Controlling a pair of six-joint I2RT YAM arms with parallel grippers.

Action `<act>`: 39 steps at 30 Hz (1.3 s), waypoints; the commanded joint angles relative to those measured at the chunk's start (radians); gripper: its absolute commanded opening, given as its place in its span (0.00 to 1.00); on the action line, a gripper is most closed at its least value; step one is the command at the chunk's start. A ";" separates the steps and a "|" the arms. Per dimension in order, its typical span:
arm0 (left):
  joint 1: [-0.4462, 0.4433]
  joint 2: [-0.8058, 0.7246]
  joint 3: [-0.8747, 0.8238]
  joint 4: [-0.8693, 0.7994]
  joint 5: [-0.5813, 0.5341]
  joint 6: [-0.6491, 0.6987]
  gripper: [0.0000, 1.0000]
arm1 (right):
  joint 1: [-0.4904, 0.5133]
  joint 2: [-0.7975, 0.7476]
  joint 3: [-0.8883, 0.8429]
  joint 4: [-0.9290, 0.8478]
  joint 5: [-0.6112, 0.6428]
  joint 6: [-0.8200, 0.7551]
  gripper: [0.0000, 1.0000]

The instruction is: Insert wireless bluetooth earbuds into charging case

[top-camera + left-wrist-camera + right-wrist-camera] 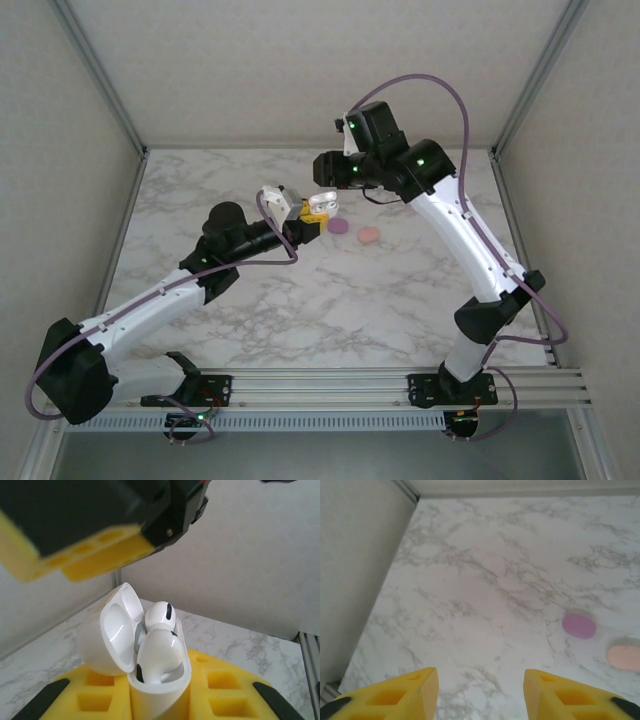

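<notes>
Earbuds (160,652): two white ones, nestled together in the mouth of the one white charging case (107,635), lid flipped open. Left gripper (313,210) is clenched on that case, a yellow finger on each side. Right gripper (481,687) is released, fingers well apart with nothing between them. On the marble table (485,580) lie one purple oval (579,625) and one pink-orange oval (623,657), near each other.

Earbuds (157,652) inside case (161,700)

white case (114,645) base hidden, orange case (624,657) cropped
</notes>
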 commanded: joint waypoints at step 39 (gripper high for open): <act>0.013 0.376 0.130 -0.405 0.007 -0.354 0.10 | -0.322 -0.559 -0.968 0.225 0.003 0.191 0.63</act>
